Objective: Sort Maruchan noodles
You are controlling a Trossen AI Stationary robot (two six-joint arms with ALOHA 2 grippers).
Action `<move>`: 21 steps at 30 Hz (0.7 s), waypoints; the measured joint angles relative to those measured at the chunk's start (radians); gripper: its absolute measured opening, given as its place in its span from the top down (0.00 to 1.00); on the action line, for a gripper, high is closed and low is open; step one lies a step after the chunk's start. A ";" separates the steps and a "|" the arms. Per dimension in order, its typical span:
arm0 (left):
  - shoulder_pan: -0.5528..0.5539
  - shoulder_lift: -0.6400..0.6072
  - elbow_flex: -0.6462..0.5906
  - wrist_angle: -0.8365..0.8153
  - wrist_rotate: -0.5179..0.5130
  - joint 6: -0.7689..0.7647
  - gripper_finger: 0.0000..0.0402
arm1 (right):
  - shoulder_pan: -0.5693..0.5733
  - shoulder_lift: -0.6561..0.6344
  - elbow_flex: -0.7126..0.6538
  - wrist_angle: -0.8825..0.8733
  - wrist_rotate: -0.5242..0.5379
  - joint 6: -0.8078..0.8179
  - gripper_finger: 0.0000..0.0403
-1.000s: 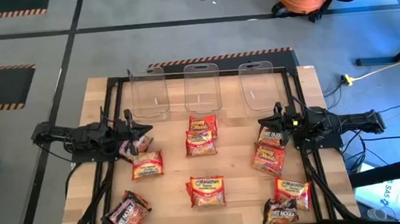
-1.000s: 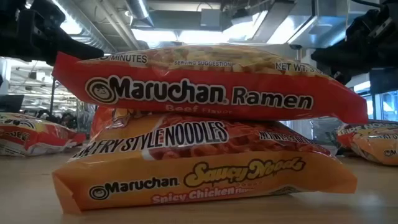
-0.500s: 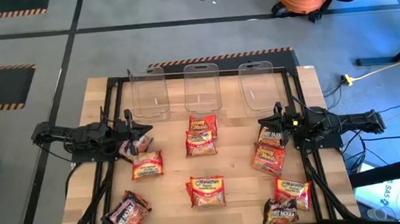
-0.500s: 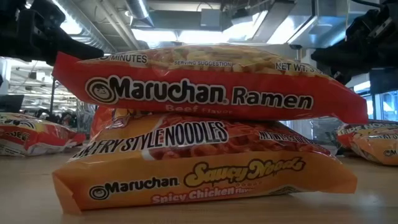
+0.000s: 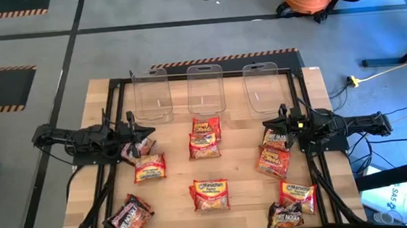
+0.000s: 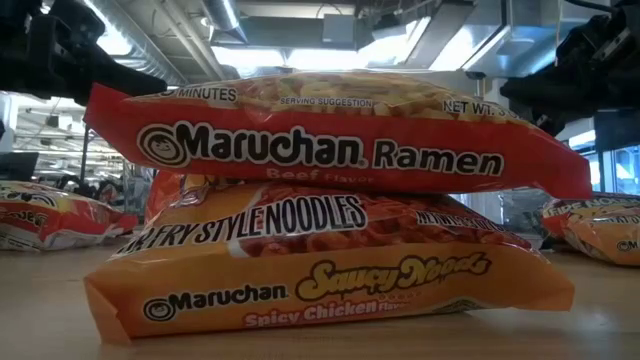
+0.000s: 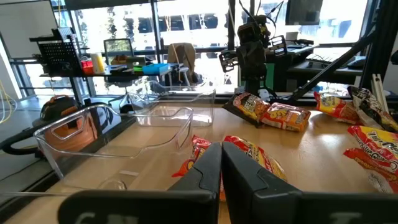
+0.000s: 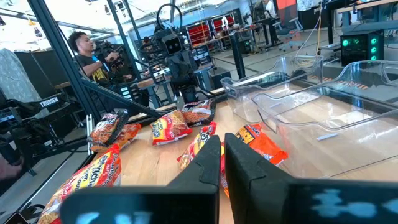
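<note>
On the table (image 5: 246, 198), nothing has shifted: left gripper (image 5: 134, 134) and right gripper (image 5: 283, 128) stay clenched over packets (image 5: 210, 194).

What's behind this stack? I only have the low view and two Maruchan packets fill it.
Observer: Three clear bins stand in a row along the far edge of the table, and all three are empty.
Operator: Where are the pincers?
Observer: The left pincer hovers at the table's left side by a dark packet. The right pincer mirrors it on the right side, by an orange packet.
Operator: Holding anything?
Observer: No. Both wrist views show the fingers shut together with nothing between them.
</note>
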 joint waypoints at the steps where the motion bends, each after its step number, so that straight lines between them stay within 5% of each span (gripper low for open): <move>1: 0.000 0.000 0.000 0.000 0.000 0.000 0.98 | 0.000 0.000 0.000 0.000 0.000 0.000 0.99; 21: 0.000 0.000 -0.001 0.149 0.002 -0.047 0.98 | 0.000 0.000 0.000 0.000 0.000 0.000 0.99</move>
